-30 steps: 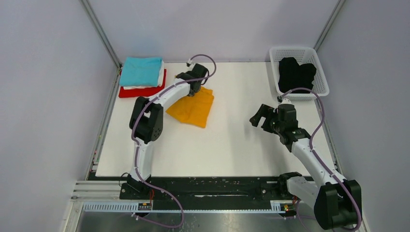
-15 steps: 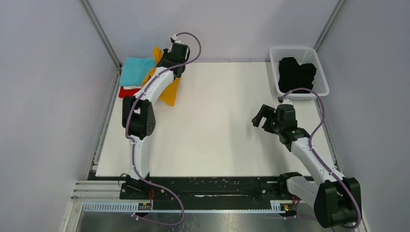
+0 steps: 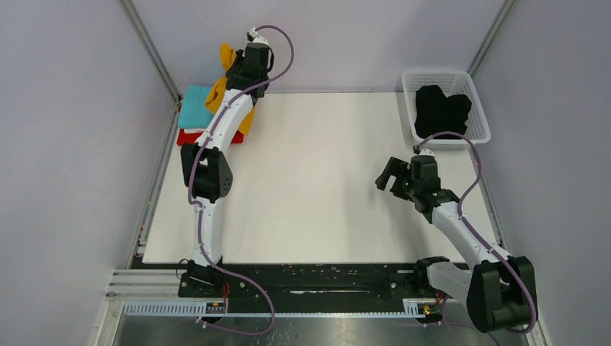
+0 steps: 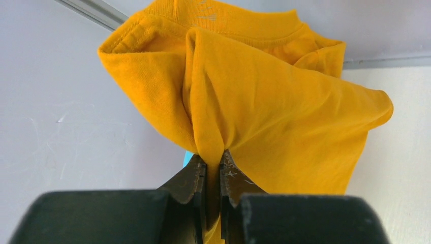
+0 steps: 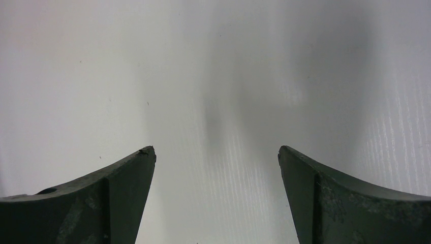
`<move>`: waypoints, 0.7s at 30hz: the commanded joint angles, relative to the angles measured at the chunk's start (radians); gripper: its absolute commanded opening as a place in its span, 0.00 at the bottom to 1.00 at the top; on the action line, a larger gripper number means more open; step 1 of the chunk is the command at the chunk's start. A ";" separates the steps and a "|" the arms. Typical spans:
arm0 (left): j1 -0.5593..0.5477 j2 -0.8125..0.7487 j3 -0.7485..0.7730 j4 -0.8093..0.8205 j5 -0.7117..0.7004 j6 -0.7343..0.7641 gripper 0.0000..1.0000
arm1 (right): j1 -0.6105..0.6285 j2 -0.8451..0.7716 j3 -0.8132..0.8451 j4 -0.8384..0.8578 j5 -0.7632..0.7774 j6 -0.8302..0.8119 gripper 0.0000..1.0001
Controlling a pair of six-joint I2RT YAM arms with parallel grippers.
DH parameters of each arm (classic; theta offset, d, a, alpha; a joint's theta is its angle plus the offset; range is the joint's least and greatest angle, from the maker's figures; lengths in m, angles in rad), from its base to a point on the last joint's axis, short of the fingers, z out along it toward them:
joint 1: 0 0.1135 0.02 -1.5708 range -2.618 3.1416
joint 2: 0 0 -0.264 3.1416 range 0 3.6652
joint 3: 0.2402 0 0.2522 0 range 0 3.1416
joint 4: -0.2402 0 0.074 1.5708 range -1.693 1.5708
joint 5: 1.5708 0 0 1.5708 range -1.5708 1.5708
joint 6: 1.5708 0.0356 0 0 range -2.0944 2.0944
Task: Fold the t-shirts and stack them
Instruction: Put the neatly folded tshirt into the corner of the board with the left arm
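Note:
My left gripper (image 3: 241,72) is shut on the folded orange-yellow t-shirt (image 4: 264,117) and holds it in the air at the back left, above the stack. In the top view the orange shirt (image 3: 219,90) hangs partly behind the arm. The stack has a teal t-shirt (image 3: 192,108) on top, a white one hardly showing, and a red one (image 3: 189,137) at the bottom. A black t-shirt (image 3: 441,109) lies bunched in the basket. My right gripper (image 3: 387,175) is open and empty over bare table; its jaws (image 5: 216,168) stand wide apart.
A white mesh basket (image 3: 479,119) stands at the back right corner of the white table (image 3: 324,187). Grey walls and metal frame posts close in the back and sides. The arm bases sit on a black rail at the near edge.
My left gripper has lifted the orange-yellow t-shirt off the table and carried it back and left, up over the stack. The right arm has barely moved.

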 commanded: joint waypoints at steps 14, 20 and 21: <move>0.126 0.038 0.029 0.251 0.011 0.103 0.00 | 0.000 0.070 0.035 0.018 0.035 0.004 1.00; 0.186 0.129 0.046 0.370 -0.046 0.114 0.00 | -0.001 0.070 0.043 0.000 0.058 0.000 0.99; 0.197 0.141 0.050 0.375 -0.049 0.101 0.00 | -0.001 0.068 0.043 0.000 0.061 0.000 0.99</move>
